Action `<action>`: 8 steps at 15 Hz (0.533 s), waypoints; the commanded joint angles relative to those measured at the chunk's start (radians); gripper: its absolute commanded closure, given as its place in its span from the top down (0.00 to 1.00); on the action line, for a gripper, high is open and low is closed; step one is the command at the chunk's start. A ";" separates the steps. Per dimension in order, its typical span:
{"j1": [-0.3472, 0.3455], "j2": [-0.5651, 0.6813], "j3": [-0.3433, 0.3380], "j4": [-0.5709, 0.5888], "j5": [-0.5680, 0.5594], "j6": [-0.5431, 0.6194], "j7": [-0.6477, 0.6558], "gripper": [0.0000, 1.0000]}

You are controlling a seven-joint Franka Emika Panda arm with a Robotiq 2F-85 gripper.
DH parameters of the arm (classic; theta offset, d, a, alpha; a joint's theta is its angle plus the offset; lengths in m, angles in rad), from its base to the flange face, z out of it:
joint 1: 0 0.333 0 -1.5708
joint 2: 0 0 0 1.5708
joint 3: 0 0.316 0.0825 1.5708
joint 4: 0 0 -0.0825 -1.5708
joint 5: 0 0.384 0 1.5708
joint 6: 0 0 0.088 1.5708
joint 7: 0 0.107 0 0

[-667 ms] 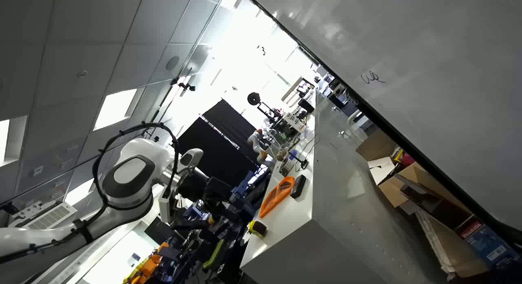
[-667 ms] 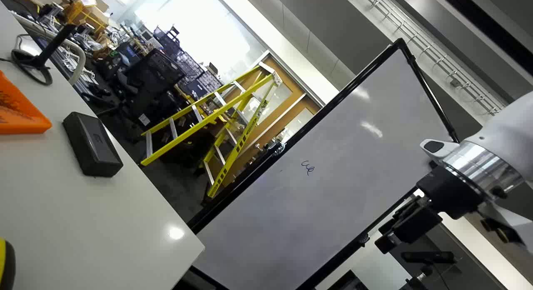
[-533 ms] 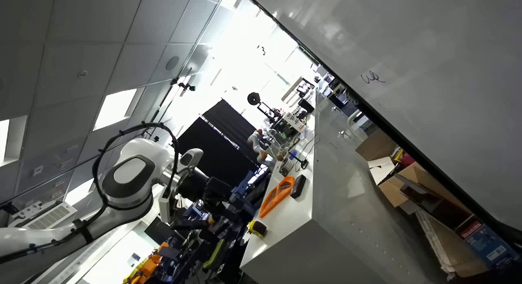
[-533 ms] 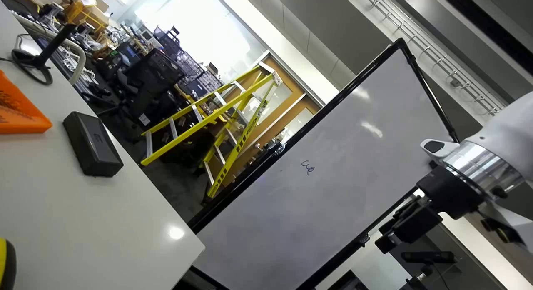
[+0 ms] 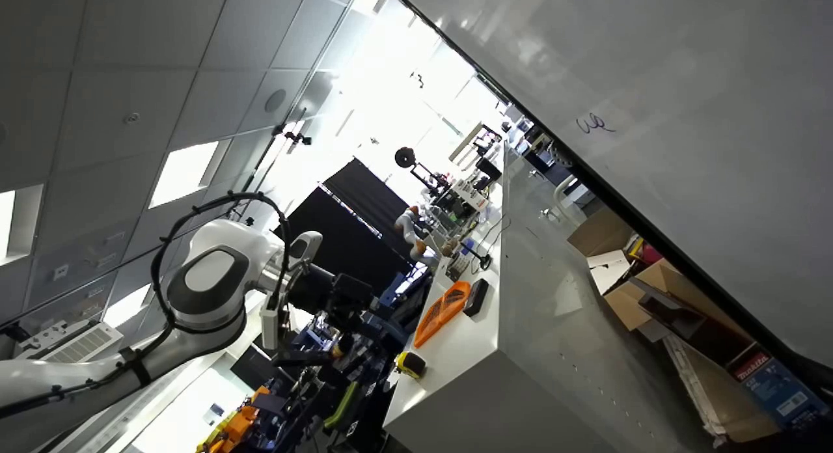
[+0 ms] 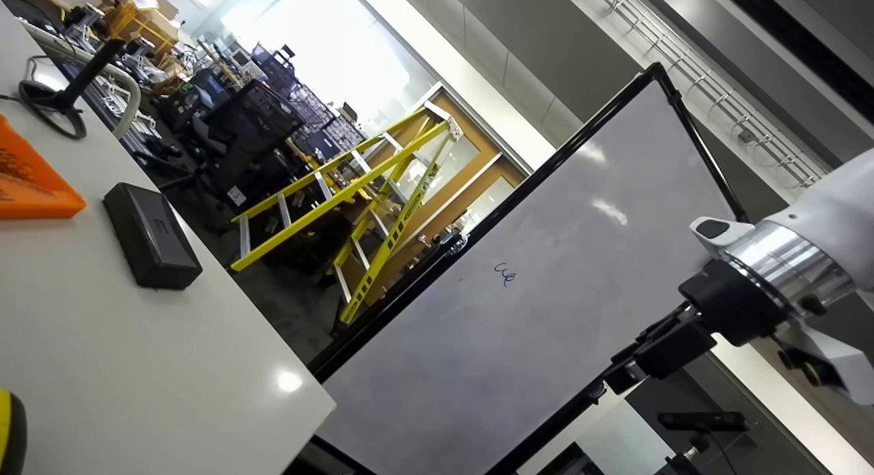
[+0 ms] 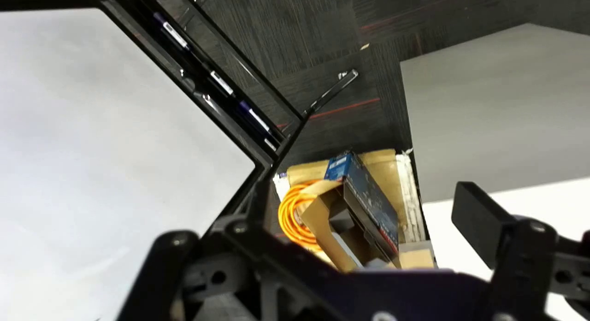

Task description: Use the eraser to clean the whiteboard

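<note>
Gap between whiteboard (image 5: 690,101) and counter (image 5: 467,349)

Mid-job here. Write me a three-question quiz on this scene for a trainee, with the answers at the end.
1. True or false: the tool is shut.
2. What lies beside the orange item on the white table: A) a stepladder, B) a black eraser-like block, C) a cardboard box?
3. Name the clearest mark on the whiteboard.

Key: 1. False; its fingers stand apart in the wrist view. 2. B. 3. A dark scribble.
</note>
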 commanded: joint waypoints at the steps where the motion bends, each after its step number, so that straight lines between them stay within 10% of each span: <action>1: -0.004 0.122 -0.008 0.075 -0.023 0.146 0.037 1.00; 8: 0.022 0.440 -0.002 0.277 0.009 0.345 0.021 1.00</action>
